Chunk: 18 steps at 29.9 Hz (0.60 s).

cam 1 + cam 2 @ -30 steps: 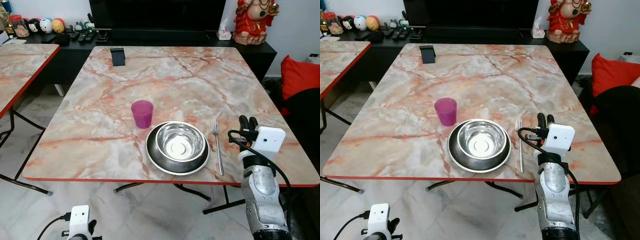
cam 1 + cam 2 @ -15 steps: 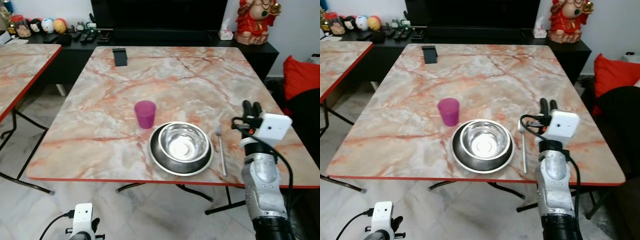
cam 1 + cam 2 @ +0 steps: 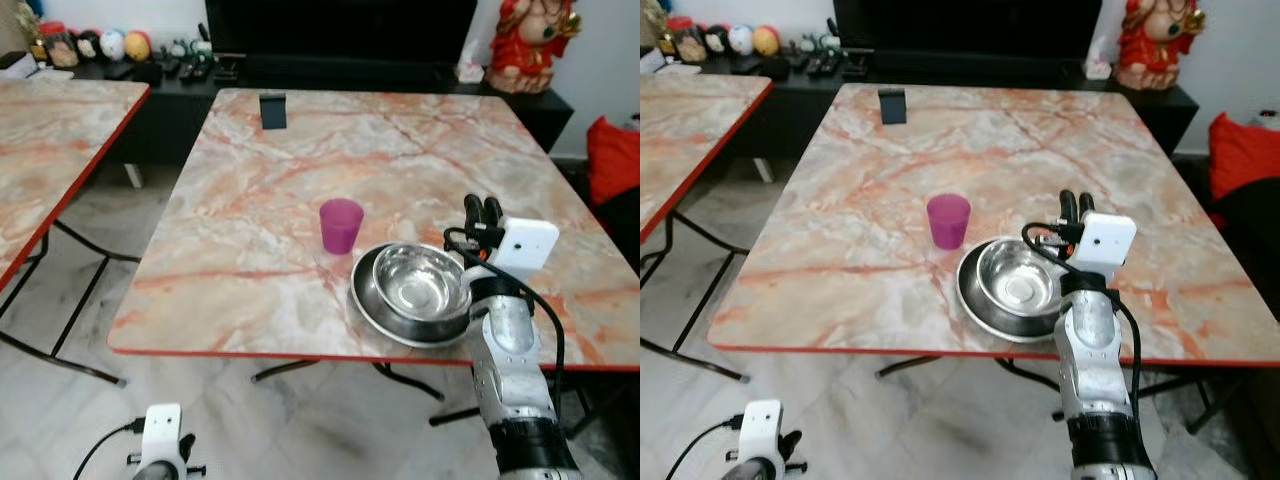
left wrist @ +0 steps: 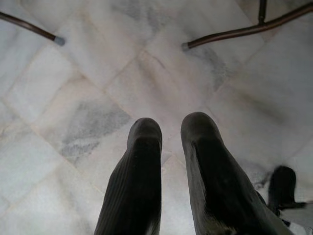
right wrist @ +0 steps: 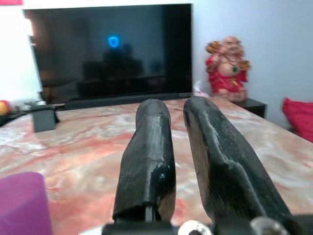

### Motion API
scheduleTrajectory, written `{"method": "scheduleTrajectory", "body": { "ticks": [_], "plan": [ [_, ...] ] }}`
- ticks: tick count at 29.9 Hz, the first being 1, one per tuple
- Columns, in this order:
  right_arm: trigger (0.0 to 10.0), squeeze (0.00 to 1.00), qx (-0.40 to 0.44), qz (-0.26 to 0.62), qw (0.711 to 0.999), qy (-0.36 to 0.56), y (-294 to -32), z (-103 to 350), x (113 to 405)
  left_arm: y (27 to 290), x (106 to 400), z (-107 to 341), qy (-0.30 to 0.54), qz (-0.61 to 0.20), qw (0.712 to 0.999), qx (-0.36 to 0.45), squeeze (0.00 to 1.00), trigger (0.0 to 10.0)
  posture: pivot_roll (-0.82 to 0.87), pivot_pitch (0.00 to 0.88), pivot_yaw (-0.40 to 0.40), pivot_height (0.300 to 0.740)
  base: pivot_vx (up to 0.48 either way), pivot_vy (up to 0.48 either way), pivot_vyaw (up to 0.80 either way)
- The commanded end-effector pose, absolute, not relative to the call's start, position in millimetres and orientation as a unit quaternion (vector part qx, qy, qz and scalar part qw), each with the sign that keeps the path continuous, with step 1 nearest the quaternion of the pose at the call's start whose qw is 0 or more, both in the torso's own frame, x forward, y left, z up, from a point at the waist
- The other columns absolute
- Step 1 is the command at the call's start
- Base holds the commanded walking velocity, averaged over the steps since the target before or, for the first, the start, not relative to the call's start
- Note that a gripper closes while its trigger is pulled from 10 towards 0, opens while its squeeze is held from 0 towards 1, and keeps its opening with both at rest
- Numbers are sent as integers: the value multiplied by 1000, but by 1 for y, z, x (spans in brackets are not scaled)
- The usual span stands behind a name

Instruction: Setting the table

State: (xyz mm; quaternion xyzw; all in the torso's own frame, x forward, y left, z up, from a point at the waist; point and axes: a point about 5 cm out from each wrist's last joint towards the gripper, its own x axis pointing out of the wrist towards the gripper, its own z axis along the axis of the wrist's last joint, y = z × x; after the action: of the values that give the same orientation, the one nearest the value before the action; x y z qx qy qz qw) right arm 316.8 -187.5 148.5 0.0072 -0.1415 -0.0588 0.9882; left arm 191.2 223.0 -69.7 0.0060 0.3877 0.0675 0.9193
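On the marble table [image 3: 250,230] a steel bowl [image 3: 422,282] sits inside a dark plate [image 3: 372,308] near the front edge. A purple cup [image 3: 341,225] stands just beside them at about 10 o'clock. The right claw [image 3: 482,212] is raised at the bowl's 3 o'clock, fingers narrow and holding nothing. The left claw [image 4: 171,132] hangs over the tiled floor [image 4: 73,88], fingers also narrow and empty.

The table [image 3: 270,200] has a smooth, marble-patterned top with a red edge. The bowl [image 3: 417,282] and plate [image 3: 372,308] are shiny metal. The cup [image 3: 341,225] looks like matt purple plastic. The floor [image 4: 88,88] is polished pale stone tile.
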Motion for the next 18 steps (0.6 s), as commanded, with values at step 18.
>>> {"method": "scheduleTrajectory", "body": {
  "ticks": [18],
  "plan": [
    [10000,0,13,-55,988,-146,-183,153,324,217,193,-71,394,72,916,-7,0,10000,-118,0,-5,740,0,151,0]
  ]
}}
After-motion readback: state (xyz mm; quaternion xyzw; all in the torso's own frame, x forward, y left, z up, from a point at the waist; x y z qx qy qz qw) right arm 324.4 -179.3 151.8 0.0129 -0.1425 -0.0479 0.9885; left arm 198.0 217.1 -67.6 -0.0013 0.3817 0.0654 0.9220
